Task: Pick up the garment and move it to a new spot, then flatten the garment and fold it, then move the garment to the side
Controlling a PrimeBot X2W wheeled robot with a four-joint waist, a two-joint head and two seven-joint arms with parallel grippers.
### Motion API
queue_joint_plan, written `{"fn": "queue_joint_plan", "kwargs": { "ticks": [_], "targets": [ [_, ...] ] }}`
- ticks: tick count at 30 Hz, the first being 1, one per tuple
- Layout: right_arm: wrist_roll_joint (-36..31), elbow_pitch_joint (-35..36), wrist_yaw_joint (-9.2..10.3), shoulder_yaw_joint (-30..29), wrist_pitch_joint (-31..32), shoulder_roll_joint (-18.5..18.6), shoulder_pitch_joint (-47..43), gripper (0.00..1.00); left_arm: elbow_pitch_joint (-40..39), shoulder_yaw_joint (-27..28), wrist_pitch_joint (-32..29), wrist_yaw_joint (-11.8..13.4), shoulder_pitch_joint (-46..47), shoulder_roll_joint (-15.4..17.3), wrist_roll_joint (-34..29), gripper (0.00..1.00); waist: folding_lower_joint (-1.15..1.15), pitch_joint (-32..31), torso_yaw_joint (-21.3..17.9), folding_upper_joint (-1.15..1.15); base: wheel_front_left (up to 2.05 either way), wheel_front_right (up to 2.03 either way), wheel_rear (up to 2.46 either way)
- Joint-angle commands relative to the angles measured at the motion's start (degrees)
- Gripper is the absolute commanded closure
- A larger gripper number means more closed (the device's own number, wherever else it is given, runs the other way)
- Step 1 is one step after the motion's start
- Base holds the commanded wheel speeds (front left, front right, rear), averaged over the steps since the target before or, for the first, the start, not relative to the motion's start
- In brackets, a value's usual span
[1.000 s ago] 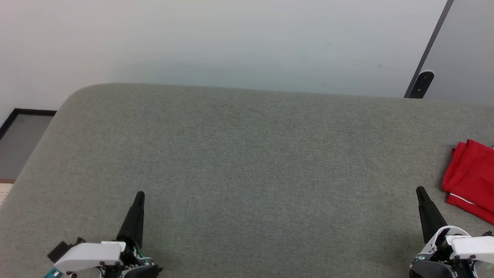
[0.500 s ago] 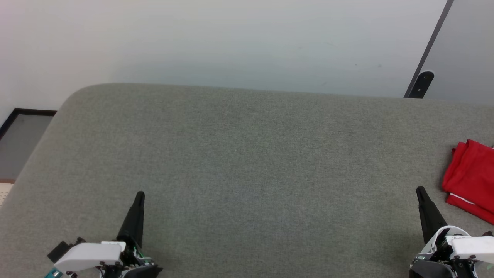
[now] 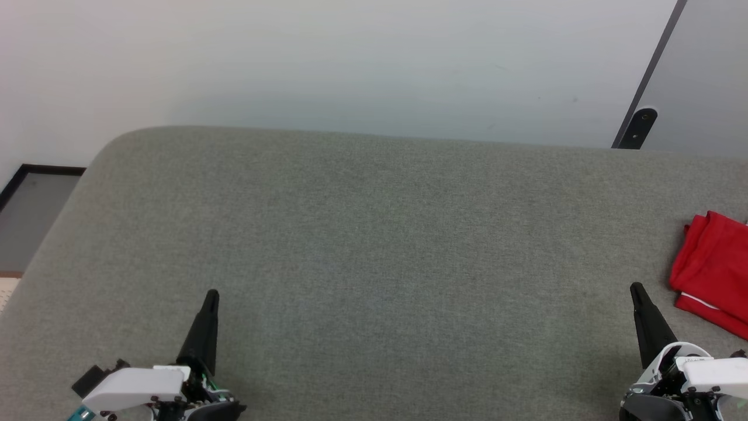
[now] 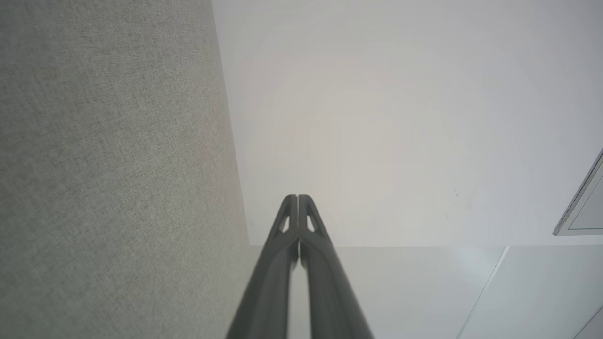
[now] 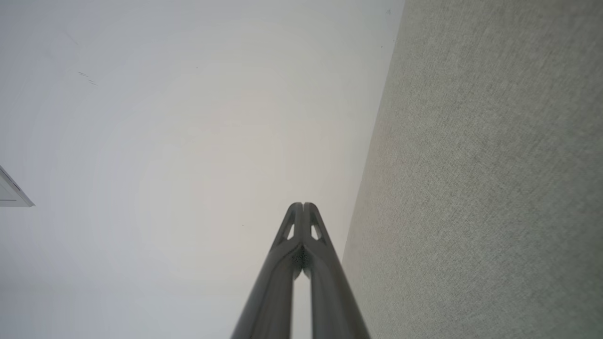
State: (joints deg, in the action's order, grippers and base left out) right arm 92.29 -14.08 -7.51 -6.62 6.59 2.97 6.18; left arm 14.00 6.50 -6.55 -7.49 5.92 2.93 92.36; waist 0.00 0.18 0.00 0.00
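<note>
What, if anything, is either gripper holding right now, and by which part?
Nothing is held. The left gripper and right gripper are both shut and empty; the red garment lies untouched on the grey padded surface, beside the right gripper.

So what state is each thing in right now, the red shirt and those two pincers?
garment: folded into a bundle, lying on the grey surface at its right side, not gripped, partly cut off by the picture edge.
left pincer: shut, empty.
right pincer: shut, empty, beside the garment but apart from it.
</note>
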Motion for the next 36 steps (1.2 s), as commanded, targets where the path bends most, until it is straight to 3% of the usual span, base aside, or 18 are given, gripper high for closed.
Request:
{"fn": "queue_joint_plan", "kwargs": {
  "ticks": [1, 36],
  "targets": [
    [0.22, -0.01, 0.04, 0.2, 0.14, -0.21, 0.23, 1.0, 0.09, 0.19, -0.16, 0.0, 0.63, -0.09, 0.1, 1.0, 0.0, 0.0, 0.0, 0.0, 0.0, 0.0, 0.0],
    [0.23, -0.01, 0.04, 0.22, 0.13, -0.21, 0.23, 1.0, 0.08, 0.22, -0.19, 0.0, 0.63, -0.1, 0.05, 1.0, 0.0, 0.0, 0.0, 0.0, 0.0, 0.0, 0.0]
  ]
}}
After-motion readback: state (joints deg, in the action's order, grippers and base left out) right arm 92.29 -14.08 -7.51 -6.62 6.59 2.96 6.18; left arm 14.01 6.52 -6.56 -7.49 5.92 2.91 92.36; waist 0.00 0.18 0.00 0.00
